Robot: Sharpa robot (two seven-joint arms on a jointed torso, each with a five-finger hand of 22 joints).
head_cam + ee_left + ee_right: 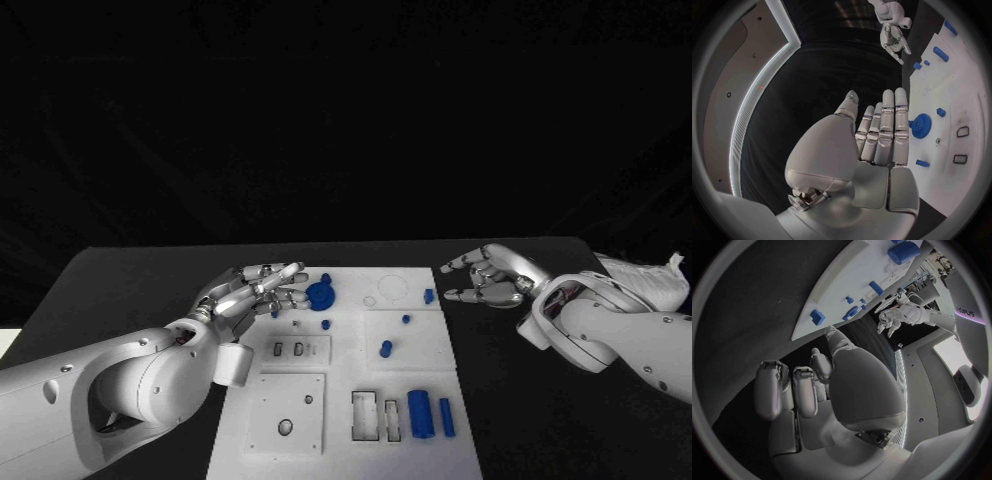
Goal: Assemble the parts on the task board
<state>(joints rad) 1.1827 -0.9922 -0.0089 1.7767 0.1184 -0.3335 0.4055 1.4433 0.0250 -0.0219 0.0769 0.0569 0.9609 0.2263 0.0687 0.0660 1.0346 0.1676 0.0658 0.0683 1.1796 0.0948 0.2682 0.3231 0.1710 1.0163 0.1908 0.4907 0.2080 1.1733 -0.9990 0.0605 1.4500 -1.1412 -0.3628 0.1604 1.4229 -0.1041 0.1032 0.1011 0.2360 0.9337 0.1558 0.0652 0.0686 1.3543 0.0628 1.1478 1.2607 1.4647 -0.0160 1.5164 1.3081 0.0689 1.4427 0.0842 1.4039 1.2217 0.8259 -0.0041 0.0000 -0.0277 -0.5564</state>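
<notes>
The white task board (346,372) lies in the middle of the table. A blue gear (320,295) sits near its far left corner, with small blue pieces (385,348) scattered across the far half. A thick blue cylinder (420,413) and a thin blue bar (447,417) lie near the front right. My left hand (257,285) hovers at the far left edge, its straight fingers (887,122) just short of the gear (921,122), holding nothing. My right hand (490,277) is off the board's far right edge, its fingers (804,387) loosely bent and empty.
Rectangular recesses (299,349) and slots (375,415) are cut into the board's near half. A square plate with holes (286,412) sits at the front left. Black table (519,430) surrounds the board on both sides.
</notes>
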